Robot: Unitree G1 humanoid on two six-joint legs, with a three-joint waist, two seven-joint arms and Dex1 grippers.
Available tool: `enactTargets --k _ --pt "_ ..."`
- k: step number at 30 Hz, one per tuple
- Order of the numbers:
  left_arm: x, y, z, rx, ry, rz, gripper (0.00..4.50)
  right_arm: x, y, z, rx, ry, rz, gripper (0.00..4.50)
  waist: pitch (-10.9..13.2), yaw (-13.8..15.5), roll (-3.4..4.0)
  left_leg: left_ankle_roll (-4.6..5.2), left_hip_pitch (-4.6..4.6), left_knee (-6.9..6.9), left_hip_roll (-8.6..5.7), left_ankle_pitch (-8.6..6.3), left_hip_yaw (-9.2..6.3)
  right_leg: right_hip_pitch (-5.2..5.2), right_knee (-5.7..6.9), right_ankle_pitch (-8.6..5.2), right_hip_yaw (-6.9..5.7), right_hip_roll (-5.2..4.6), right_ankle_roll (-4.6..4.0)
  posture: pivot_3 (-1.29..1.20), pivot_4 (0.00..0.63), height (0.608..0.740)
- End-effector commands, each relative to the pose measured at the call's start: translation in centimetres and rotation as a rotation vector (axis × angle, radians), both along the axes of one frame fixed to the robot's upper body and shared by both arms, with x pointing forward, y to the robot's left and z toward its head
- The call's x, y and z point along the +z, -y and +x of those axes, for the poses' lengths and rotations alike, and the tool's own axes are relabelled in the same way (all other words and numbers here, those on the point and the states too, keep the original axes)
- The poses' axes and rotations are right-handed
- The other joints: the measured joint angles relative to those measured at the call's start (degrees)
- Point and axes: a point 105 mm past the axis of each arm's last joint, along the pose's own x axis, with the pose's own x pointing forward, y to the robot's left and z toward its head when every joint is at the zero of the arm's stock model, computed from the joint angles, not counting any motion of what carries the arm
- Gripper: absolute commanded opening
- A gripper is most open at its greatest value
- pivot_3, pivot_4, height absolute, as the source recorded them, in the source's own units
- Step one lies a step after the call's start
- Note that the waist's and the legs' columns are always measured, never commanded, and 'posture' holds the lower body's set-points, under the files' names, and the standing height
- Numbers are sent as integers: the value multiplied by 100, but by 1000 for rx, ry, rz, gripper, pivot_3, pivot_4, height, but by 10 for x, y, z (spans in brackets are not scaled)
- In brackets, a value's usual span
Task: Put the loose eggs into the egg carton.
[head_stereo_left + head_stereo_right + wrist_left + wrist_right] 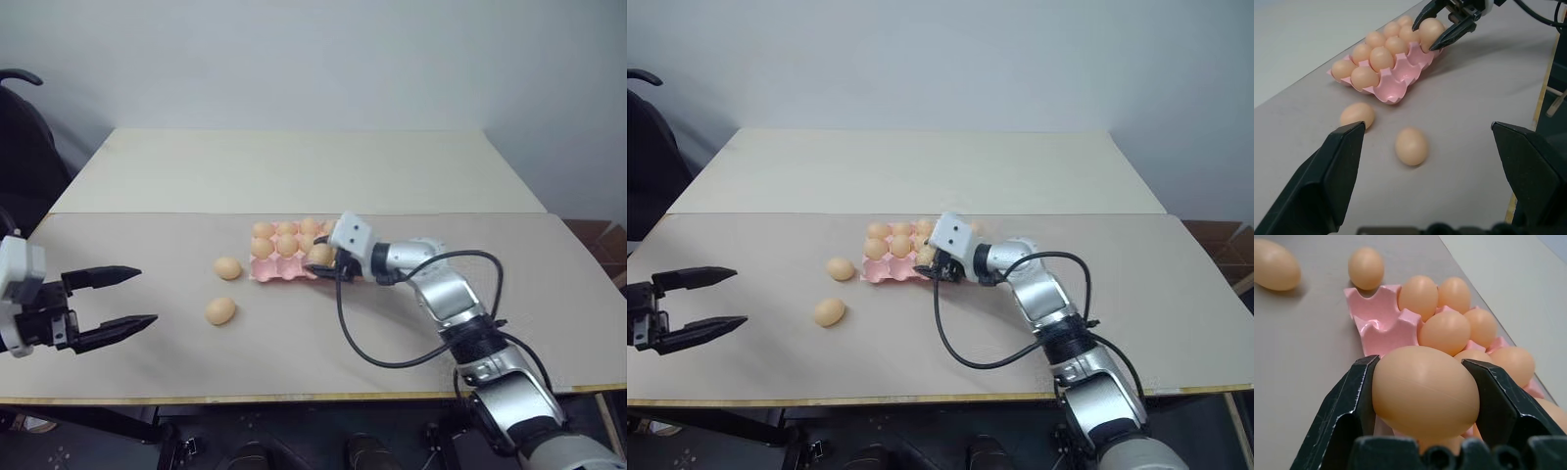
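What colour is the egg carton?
Pale pink. The egg carton shows best in the left wrist view, where its bare front cups are plain to see.

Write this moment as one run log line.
right gripper: holds egg over carton | left gripper: open, idle | table: two eggs

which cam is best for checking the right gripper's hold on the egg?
Right wrist view: held egg sits large between both fingers. Left wrist view shows the right gripper closed on it from afar. Head views show it small over the egg carton.
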Motion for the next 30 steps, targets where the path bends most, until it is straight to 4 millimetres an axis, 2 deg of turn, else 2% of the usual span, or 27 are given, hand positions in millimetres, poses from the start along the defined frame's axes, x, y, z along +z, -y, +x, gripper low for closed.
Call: enactTargets --k 1,5,7,11,17,20,23,30 --pt "10 1 -3 1 46 11 4500 14 -7 12 -39 75 8 2624 1 -8 1 0 1 0 0 0 0 -1 1 0 0 0 0 0 150 740" --pt "10 1 -5 6 44 13 4500 8 -9 17 -54 74 -3 2624 1 -18 2 0 0 -1 1 0 0 -2 1 0 0 1 -1 0 150 740" --pt "10 1 -6 7 43 13 4500 7 -10 16 -48 75 -10 3330 1 -16 2 0 0 -1 1 0 0 -2 0 0 0 0 -1 0 150 740" --pt "10 2 -7 7 40 14 4500 12 -11 8 -9 61 16 4472 1 -20 2 0 0 -1 1 0 0 -2 2 0 0 0 -1 0 150 740" --pt "10 2 -5 2 35 13 4500 35 -3 -5 17 86 73 4472 2 -15 3 0 0 -1 2 0 -1 -2 2 0 0 1 -1 0 150 740" --pt "9 2 -3 -1 32 11 4500 51 14 -17 34 89 122 4472 2 17 3 0 -2 -2 2 0 -1 -2 -1 0 -1 0 0 0 150 740" --pt "9 0 -2 2 26 7 4500 60 43 -38 65 68 143 4472 2 47 2 0 -3 -2 2 0 -2 1 -7 0 -5 -1 0 0 150 740" --pt "8 -13 -2 26 6 5 4500 52 117 -76 18 31 19 4472 3 46 1 2 -2 -3 2 -1 -2 2 -14 -1 -4 0 0 0 150 740"
